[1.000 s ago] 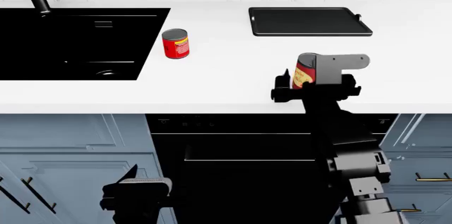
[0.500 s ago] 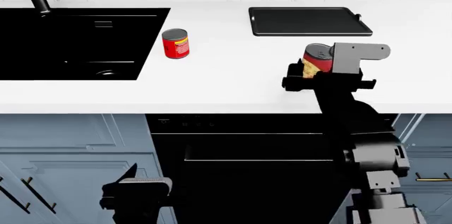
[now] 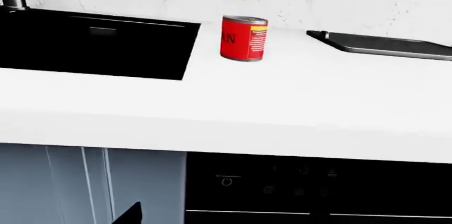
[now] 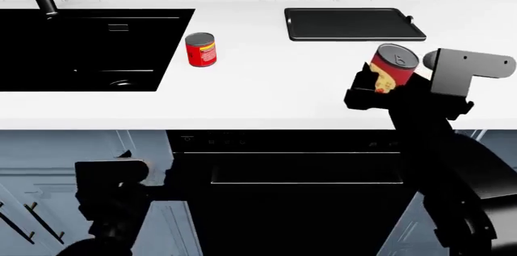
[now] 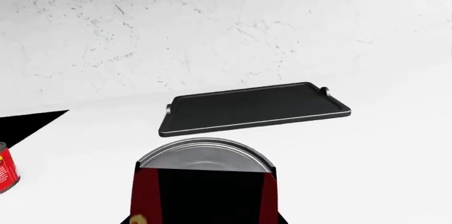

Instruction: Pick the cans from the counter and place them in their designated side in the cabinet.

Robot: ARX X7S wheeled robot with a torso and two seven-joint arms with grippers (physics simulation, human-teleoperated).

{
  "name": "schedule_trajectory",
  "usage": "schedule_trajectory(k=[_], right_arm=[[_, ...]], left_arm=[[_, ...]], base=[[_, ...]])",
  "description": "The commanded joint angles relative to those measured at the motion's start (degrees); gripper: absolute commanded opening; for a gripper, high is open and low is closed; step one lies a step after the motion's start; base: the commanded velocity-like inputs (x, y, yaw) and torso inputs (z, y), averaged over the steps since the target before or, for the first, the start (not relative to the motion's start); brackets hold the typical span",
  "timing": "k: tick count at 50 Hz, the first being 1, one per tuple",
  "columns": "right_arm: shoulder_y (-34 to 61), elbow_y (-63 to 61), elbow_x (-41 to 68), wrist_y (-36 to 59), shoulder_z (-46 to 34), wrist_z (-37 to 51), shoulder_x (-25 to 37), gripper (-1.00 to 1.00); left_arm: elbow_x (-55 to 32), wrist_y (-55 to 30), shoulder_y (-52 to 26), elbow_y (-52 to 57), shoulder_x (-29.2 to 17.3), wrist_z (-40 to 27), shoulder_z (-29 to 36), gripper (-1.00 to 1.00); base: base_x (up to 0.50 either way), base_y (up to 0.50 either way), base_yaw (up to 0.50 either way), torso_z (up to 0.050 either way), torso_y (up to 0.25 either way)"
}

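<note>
Red label, silver lid: that's the held can [image 4: 393, 69], clamped in the right gripper [image 4: 386, 86] above the front part of the white counter [image 4: 267, 86]. It's tipped, its long axis leaning, the metal top tilted up toward the head camera, with a pull-tab showing on the lid. A yellow patch shows low on its label, next to the black fingers. In the right wrist view the same can [image 5: 205, 181] fills the lower frame, lid rim bright, a dark finger [image 5: 211, 197] across its red side.

The second can [image 4: 200, 49] stands upright on the counter, axis vertical, just beside the right edge of the black sink [image 4: 89, 44], well apart from the black tray [image 4: 354, 24] at the back. From the left wrist view it [image 3: 244, 38] reads as mostly red with a yellowish text panel on one side and a silver lid.

The left gripper [image 4: 113, 177] hangs low in front of the cabinet fronts, below the counter edge; whether it's open or closed, I can't tell.
</note>
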Motion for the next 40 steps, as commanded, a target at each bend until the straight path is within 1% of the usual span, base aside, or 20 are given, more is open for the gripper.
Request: schedule_trajectory(k=[1, 4, 8, 26, 40], right_arm=[[-2.5, -9.3, 2.8, 4.8, 3.7, 1.3, 0.6, -1.0], [-2.8, -9.9, 3.0, 5.1, 4.0, 1.5, 0.8, -1.0], [-2.7, -10.1, 3.3, 5.2, 3.7, 1.5, 0.7, -1.0], [-3.8, -12.1, 4.7, 5.7, 3.8, 1.9, 0.4, -1.0], [-3.7, -12.4, 5.3, 6.1, 3.6, 2.2, 0.8, -1.0]], left_arm=[[-14.7, -15.4, -4.5, 11.5, -8.2, -2.0, -8.2, 1.0], [-15.9, -16.6, -6.1, 10.9, -9.8, -1.8, -9.4, 1.0], [-16.2, -16.5, -7.0, 10.2, -10.4, -1.9, -10.6, 1.0], [-16.1, -15.5, -6.9, 9.2, -10.4, -1.9, -11.3, 1.0], [-16.0, -15.2, -8.3, 8.3, -10.5, -2.5, -11.9, 1.0]], base=[[0.0, 0.3, 0.0, 0.0, 0.0], [0.0, 0.49, 0.0, 0.0, 0.0], [0.0, 0.5, 0.0, 0.0, 0.004], [0.0, 0.5, 0.0, 0.0, 0.0], [0.0, 0.5, 0.0, 0.0, 0.001]])
